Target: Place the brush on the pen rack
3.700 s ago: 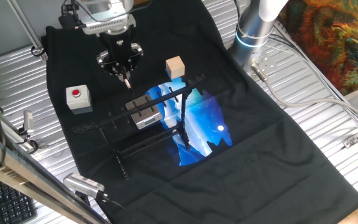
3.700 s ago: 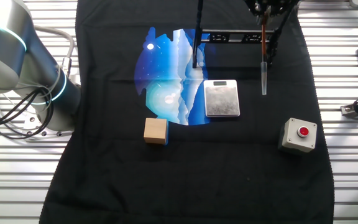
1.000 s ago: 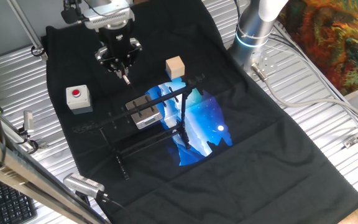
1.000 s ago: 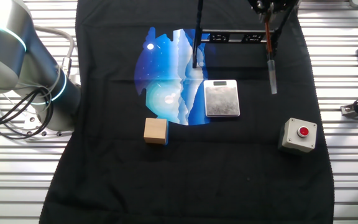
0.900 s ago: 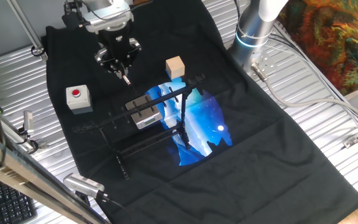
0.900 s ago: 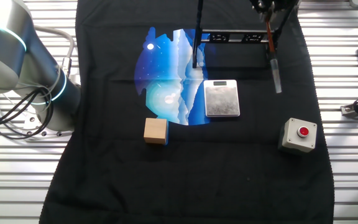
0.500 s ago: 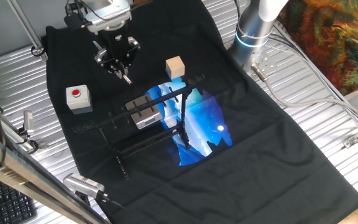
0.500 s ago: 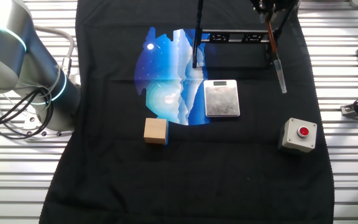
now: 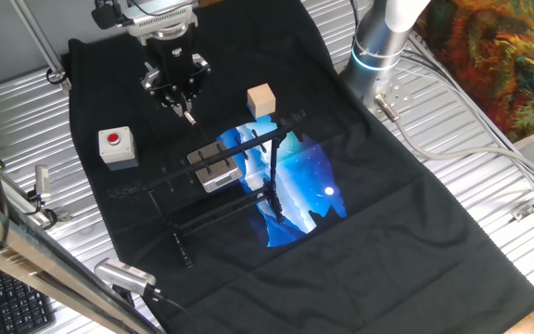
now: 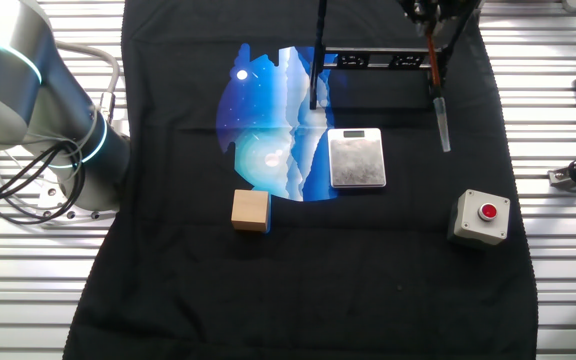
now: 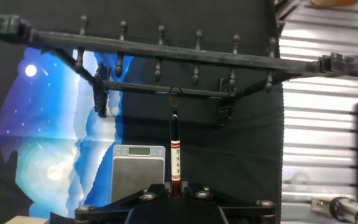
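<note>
My gripper (image 9: 179,93) is shut on the brush (image 9: 187,114) and holds it in the air at the cloth's far side. In the other fixed view the brush (image 10: 438,100) hangs from the gripper (image 10: 430,20), pale tip lowest. In the hand view the brush (image 11: 175,152) runs from the gripper (image 11: 174,186) towards the pen rack (image 11: 166,50), a black frame with a row of pegs. A small loop at the brush's end lies near the lower bar. The rack also shows in both fixed views (image 9: 248,139) (image 10: 368,62).
A flat grey metal block with a small display (image 10: 356,158) sits beside the rack, also in the hand view (image 11: 137,171). A wooden cube (image 10: 250,211) and a grey box with a red button (image 10: 482,217) stand on the black cloth. The robot base (image 10: 28,100) is at the side.
The hanging brush has swung: its pale tip drifted right in the other fixed view, then came back a little left. The gripper has shifted slightly and stays shut on it.
</note>
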{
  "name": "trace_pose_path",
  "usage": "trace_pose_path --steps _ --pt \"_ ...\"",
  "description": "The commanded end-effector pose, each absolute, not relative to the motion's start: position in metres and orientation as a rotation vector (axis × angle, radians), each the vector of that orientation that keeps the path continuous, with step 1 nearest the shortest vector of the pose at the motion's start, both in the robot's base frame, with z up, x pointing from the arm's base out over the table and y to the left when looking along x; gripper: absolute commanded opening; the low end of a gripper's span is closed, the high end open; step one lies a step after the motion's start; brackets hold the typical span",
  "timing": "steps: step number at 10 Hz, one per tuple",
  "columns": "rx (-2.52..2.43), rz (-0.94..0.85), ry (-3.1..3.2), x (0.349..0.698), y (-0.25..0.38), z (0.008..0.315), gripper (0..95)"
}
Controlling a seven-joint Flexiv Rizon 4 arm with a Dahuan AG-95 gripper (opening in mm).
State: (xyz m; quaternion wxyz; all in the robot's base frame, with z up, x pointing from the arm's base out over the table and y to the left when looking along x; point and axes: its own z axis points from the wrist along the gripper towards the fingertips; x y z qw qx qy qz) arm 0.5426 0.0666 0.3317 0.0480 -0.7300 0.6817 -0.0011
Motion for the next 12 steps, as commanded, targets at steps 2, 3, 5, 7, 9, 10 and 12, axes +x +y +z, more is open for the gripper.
trace_pose_path --steps 2,3,5,7,9,10,12 --pt "-2.196 0.021 2.105 0.5439 0.0673 0.3325 0.0" --pt "-2.181 0.026 2.111 0.5439 0.0674 0.3326 0.0" --pt "-2.163 0.023 2.129 0.5438 0.0677 0.3329 0.0" --pt "-2.147 0.012 2.152 0.5443 0.0681 0.333 0.0" --pt "-2.137 0.005 2.163 0.5464 0.0691 0.3329 0.0" --pt "-2.13 0.004 2.17 0.5466 0.0702 0.3323 0.0" --pt "-2.129 0.003 2.17 0.5503 0.0726 0.3316 0.0"
